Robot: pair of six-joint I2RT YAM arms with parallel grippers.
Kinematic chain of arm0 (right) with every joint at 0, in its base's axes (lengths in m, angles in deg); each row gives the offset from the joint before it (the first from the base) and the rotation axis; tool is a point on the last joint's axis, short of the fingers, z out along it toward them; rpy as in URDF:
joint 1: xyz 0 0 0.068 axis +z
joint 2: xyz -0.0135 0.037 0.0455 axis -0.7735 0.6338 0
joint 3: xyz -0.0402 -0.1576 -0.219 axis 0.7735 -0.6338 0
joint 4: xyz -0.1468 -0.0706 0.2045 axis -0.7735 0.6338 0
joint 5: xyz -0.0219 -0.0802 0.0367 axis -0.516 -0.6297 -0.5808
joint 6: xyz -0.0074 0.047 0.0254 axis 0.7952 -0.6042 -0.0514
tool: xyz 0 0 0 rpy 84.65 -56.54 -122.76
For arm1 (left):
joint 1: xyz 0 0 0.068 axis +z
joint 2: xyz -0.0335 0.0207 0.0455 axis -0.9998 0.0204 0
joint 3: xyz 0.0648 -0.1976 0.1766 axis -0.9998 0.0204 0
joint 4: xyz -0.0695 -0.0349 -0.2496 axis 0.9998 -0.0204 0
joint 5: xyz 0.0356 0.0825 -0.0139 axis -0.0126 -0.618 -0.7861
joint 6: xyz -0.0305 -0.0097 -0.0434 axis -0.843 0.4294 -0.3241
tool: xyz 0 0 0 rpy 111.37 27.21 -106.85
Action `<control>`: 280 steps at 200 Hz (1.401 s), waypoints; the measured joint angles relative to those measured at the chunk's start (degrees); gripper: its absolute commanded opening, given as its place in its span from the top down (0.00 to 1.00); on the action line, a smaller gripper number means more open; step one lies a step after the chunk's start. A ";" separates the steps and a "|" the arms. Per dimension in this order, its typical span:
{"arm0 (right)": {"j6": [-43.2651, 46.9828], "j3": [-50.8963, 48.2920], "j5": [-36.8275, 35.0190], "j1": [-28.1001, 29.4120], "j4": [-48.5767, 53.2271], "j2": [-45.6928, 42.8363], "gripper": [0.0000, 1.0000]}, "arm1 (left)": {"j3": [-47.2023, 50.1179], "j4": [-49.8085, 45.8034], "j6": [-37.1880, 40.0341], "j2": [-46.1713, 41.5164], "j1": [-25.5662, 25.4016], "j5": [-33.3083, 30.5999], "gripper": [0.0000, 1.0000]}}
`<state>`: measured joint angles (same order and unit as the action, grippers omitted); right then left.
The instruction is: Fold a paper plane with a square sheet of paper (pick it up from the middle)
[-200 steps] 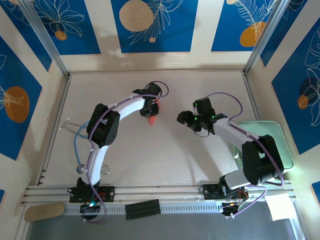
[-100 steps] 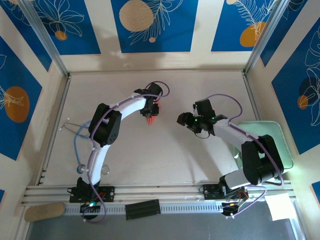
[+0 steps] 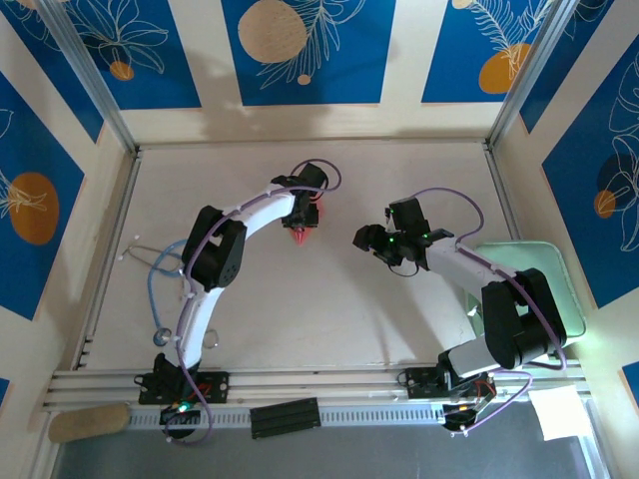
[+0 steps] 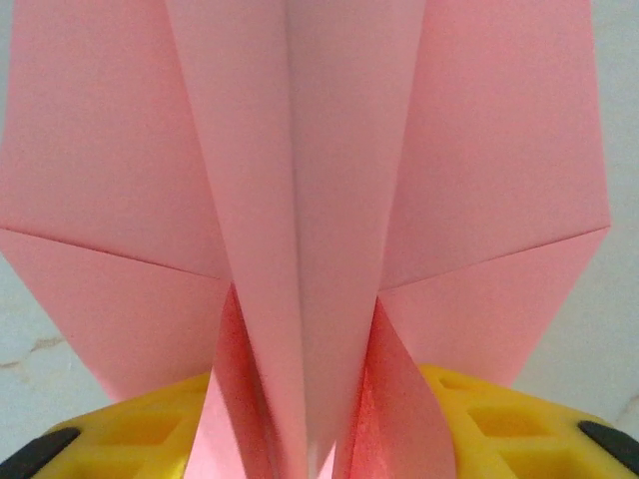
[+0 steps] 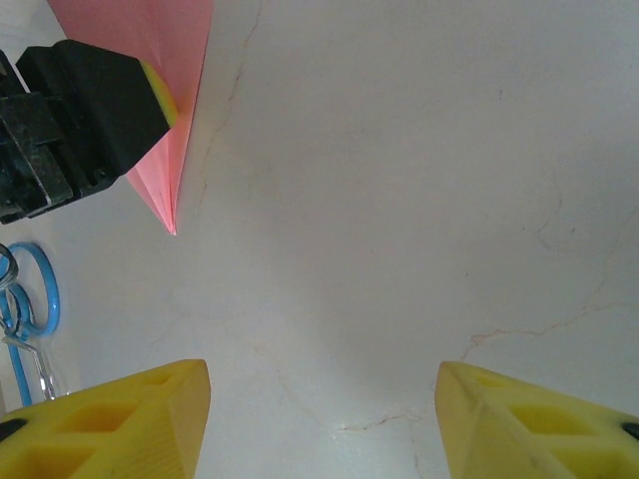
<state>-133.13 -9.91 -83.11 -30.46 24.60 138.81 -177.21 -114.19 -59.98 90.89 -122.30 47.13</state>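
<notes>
**Paper plane at the left gripper.** The narrow, creased, pink-red paper plane was seen at the left gripper, over the middle of the pale, marbled table. In the right wrist view its pointed nose was directed towards the bottom of the picture. In the left wrist view its central fold was set between the yellow fingers, which were parted on either side of it. Whether the paper was actually clamped could not be told. The right gripper was held apart from the plane, to its right. Its yellow fingers were spread wide, with bare table seen between them. A blue cable loop was laid near the table's left edge.
</notes>
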 measured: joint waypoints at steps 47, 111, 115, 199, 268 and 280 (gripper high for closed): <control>0.02 0.00 0.00 -0.09 0.02 0.00 0.38 | -1.22 0.24 -0.22 0.63 0.04 -0.42 0.53; 1.05 1.79 -0.50 -0.61 1.90 0.00 0.36 | -2.25 -0.63 -2.91 -1.33 0.11 -0.46 0.39; 1.11 1.99 -0.55 -0.68 1.99 0.00 0.36 | -2.25 -0.70 -3.26 -1.88 0.11 -0.46 0.39; 8.35 9.86 -9.40 -2.78 9.20 -4.66 0.05 | 10.78 5.84 -4.59 -27.54 1.44 -6.84 0.16; 23.63 5.01 -26.27 -3.78 0.92 -13.66 0.01 | 48.59 23.17 3.74 -59.21 9.92 -22.67 0.01; 26.25 0.39 -29.16 -4.31 -3.98 -14.08 0.01 | 55.32 26.27 6.34 -63.19 12.33 -24.55 0.01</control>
<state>-106.88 -9.51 -112.27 -34.77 20.62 124.73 -121.89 -87.92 -53.64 27.70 -109.98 22.59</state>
